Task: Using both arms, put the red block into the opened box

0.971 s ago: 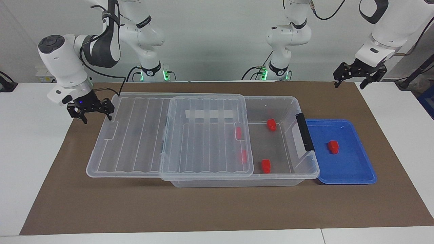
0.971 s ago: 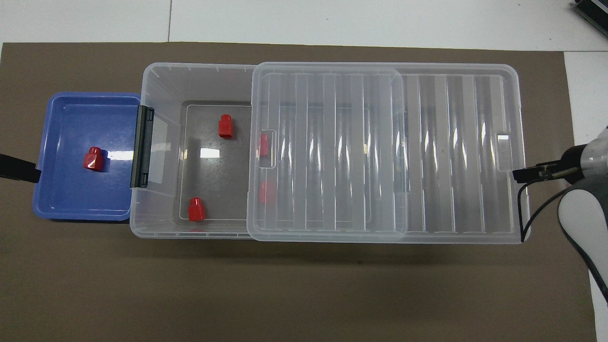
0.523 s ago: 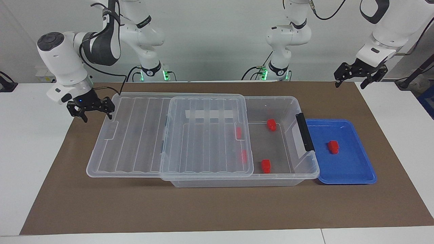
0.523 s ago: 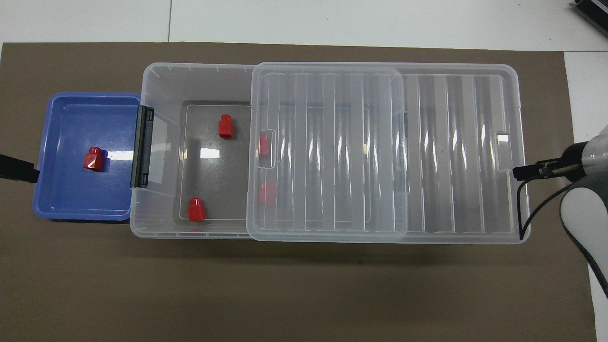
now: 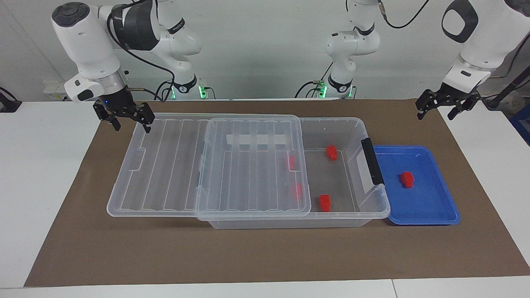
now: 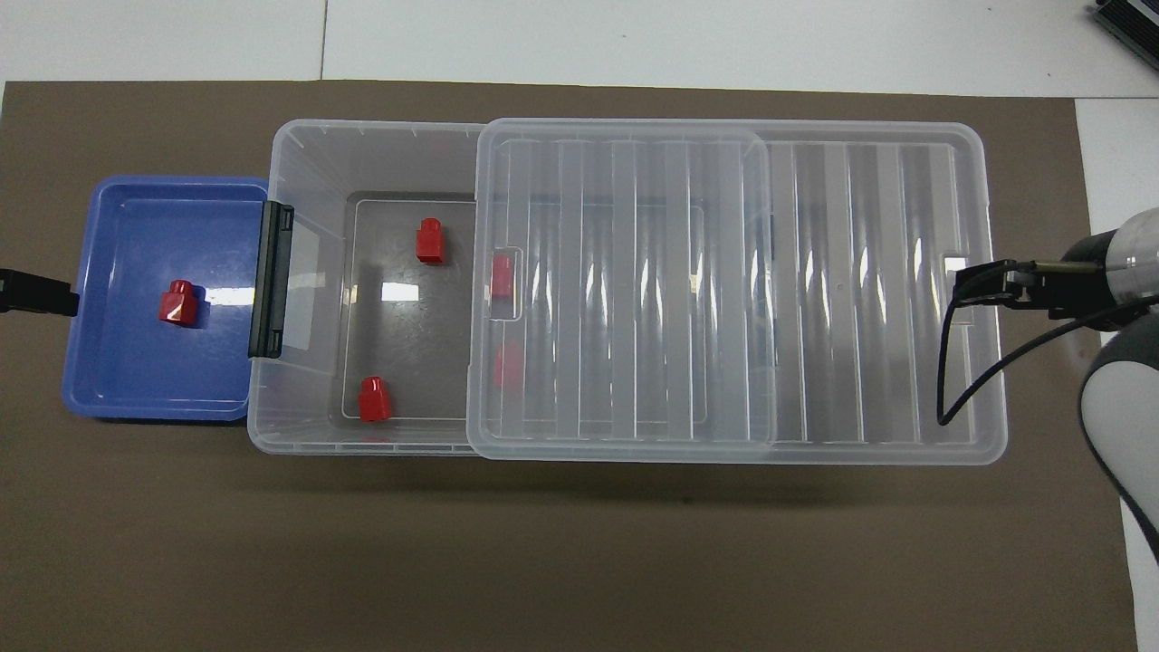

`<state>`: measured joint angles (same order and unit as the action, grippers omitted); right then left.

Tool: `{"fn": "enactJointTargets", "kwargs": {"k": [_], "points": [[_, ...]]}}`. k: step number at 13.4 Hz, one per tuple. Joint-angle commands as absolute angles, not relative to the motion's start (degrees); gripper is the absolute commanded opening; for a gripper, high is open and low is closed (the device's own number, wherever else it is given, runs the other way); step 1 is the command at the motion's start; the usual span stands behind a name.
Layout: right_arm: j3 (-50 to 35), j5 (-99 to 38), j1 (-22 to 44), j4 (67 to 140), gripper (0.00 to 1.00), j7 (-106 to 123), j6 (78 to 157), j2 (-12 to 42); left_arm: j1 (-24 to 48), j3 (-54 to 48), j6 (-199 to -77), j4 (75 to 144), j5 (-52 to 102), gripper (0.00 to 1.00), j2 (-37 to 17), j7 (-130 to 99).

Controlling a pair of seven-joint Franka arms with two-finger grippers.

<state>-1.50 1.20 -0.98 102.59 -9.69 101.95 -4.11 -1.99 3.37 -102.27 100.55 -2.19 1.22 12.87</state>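
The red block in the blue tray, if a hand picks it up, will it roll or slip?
The red block looks like hard, glossy plastic, so it is probably stiff and light, perhaps a little slippery. Its flat faces suggest it should not roll. On the smooth blue tray it would likely slide if nudged.

Red block [image 5: 407,179], blue tray [image 5: 430,217].

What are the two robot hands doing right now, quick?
Left gripper: open, holding nothing, up near the blue tray.
Right gripper: open, holding nothing, over the lid's end.
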Motion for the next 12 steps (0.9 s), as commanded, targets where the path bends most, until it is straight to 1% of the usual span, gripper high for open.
{"fn": "enactJointTargets", "kwargs": {"k": [1,3,5,6,9,12], "points": [[-1.67,1.41,-1.32,94.52,1.0,-11.78,96.35,-0.8,-4.29,3.08,-113.42,106.15,-3.08,1.0,-2.27,13.62],[-1.67,2.37,-0.09,89.32,1.0,-12.74,92.48,1.4,-4.92,3.08,-122.39,111.94,-3.08,1.0,-3.34,13.62],[-1.76,3.51,0.17,87.98,1.0,-12.74,90.88,1.67,-5.8,3.08,-128.99,116.79,-3.08,1.0,-3.51,13.54],[-1.76,3.43,0.09,88.24,1.0,-12.83,90.79,1.58,-5.8,3.08,-131.46,118.2,-3.08,1.0,-4.65,13.62],[-1.67,3.25,-0.35,89.64,1.0,-12.57,90.79,0.88,-5.8,3.08,-134.63,117.95,-3.08,1.0,-10.53,16.6],[-1.49,2.37,-0.79,91.14,1.0,-12.83,91.24,0.27,-5.89,3.08,-136.23,117.95,-2.99,1.0,-13.26,16.35]]}}
